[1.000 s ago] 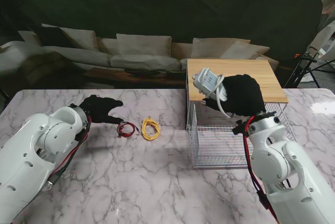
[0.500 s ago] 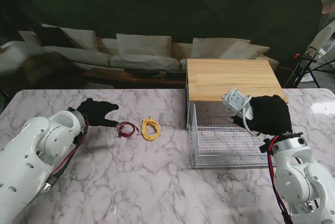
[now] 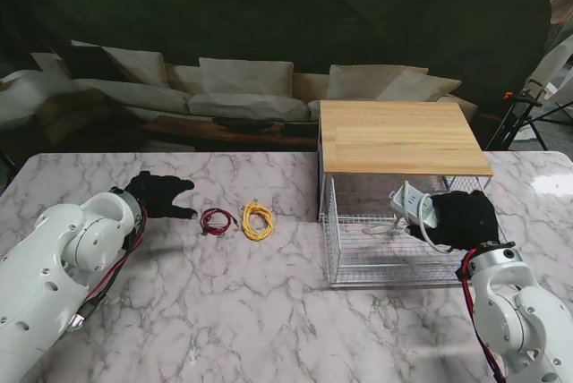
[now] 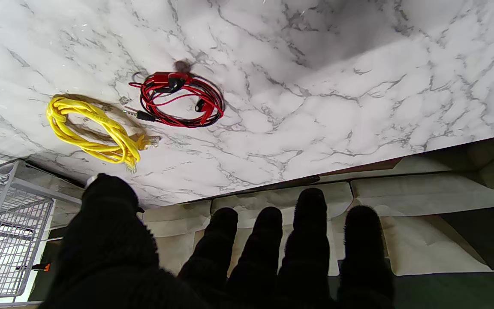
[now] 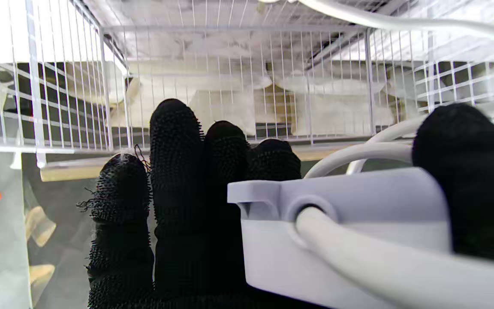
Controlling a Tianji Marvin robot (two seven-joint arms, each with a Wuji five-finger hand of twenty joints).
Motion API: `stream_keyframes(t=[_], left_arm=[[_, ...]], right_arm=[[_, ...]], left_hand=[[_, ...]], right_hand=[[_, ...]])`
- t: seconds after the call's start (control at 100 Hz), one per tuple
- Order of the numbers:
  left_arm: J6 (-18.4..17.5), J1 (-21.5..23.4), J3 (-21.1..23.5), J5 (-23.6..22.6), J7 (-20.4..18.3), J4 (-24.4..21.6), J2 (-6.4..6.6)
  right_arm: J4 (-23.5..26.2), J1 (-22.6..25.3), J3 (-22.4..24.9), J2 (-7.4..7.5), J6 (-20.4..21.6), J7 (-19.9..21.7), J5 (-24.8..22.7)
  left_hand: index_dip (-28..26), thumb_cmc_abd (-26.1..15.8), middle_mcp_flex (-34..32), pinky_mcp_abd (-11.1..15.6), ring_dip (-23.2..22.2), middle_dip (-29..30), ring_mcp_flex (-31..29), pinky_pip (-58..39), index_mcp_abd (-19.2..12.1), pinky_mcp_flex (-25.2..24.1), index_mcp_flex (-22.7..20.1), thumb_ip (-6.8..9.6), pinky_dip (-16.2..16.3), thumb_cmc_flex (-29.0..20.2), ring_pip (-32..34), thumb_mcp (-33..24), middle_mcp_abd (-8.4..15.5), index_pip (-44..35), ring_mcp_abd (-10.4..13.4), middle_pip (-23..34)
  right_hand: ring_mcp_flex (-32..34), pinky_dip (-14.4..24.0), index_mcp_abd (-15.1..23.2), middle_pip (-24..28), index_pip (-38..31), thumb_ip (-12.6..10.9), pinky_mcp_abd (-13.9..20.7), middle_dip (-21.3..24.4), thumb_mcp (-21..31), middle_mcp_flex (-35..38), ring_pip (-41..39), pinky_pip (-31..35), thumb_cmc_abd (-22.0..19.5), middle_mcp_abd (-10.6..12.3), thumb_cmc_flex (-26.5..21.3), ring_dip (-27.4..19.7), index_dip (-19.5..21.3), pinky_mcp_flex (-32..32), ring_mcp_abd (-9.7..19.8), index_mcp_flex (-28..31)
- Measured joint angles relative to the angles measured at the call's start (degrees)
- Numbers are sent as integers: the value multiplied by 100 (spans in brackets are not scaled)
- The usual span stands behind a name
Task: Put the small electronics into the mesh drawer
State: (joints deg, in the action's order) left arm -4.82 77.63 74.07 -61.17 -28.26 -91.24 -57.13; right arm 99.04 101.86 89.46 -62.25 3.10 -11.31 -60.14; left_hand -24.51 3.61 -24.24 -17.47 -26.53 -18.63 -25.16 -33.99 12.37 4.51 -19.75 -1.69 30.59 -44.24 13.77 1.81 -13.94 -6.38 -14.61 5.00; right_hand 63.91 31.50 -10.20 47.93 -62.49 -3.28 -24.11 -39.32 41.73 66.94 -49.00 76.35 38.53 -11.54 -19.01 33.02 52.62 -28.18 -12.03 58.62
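Lowering the white plastic power strip with its thick white cord [image 3: 413, 202], the right hand in its black knit glove [image 3: 458, 218] has come down from above the light wooden top of the drawer unit [image 3: 400, 137] to the open white wire mesh drawer [image 3: 351, 262]. A second ago the strip was held high over the wood; now it hangs just over the middle of the drawer, at the level of the rim. In the right wrist view the four fingers [image 5: 177, 141] lie closed along one side of the strip [image 5: 345, 227] and the thumb presses on the other side, so the grip is firm; beyond the fingertips there is the mesh wall. I cannot tell if the strip already touches the wire floor.

The left hand [image 3: 158, 195] has drawn back a little toward its arm. Its fingers [image 4: 311, 240] are spread and hold nothing. Ahead of these fingertips lie the coiled red and black cable [image 4: 177, 99] and, just beside it on the thumb side, the coiled yellow cable [image 4: 94, 131], both flat on the white marble table [image 3: 269, 311].

To my judgement, the first item is almost delivered: only the release remains. The loose cord may catch on the rim. Two cables are not yet loaded.
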Motion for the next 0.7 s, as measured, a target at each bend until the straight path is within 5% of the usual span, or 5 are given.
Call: stream_keyframes(t=[0.7], left_arm=[[-89,-10,-4,73,50,95,4]], right_arm=[[-717,-1161,-987,289,374,1362,-693]], left_hand=[[0,-8,0,-41,0,2,0,5,-1,0,0,0,0,0,0,0,0,0,0,-1]], right_hand=[[-398,-1,42,-17,1,88,280,-2,0,-266,398,-53,-109,100,0,0,-73,235,164,-232]])
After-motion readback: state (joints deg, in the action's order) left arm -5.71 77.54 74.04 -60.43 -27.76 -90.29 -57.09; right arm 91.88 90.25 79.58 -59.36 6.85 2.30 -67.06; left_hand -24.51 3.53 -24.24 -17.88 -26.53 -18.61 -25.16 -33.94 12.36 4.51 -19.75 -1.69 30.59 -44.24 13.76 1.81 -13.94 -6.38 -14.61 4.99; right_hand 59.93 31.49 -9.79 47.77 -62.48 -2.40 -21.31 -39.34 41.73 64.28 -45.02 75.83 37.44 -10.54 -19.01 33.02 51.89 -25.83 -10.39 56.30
